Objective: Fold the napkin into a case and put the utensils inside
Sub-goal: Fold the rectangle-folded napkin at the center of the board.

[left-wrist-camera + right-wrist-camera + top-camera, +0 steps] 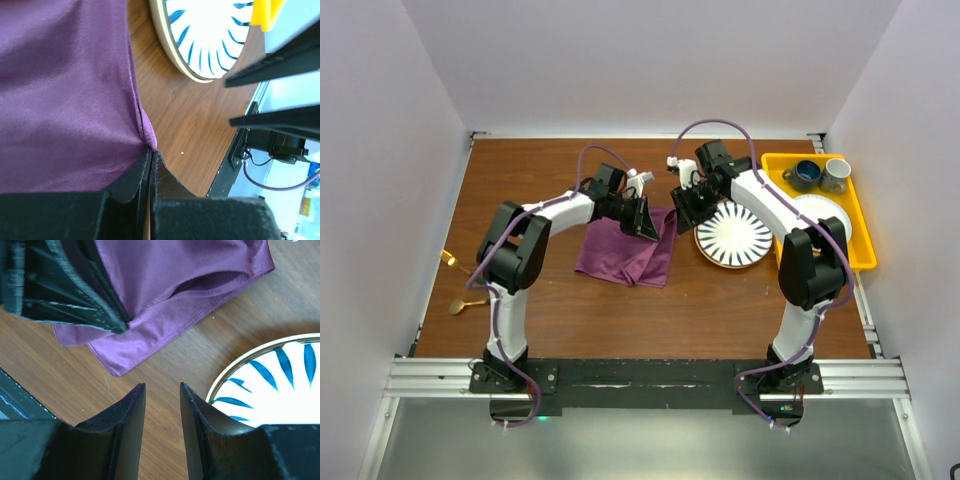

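One napkin (60, 90) corner pinched between left jaws.

The brown wooden worktop (650, 320) carries several things. The plum-purple napkin (625, 250) lies rumpled and partly doubled over at its middle, a shade toward 9 o'clock. The striped plate (733, 236) sits at 3 o'clock, with a narrow strip of bare wood between it and the cloth. A yellow tray (772, 165) stands at 2 o'clock along the right edge. Two gold utensils (460, 305) lie near the left edge, between 8 and 9 o'clock
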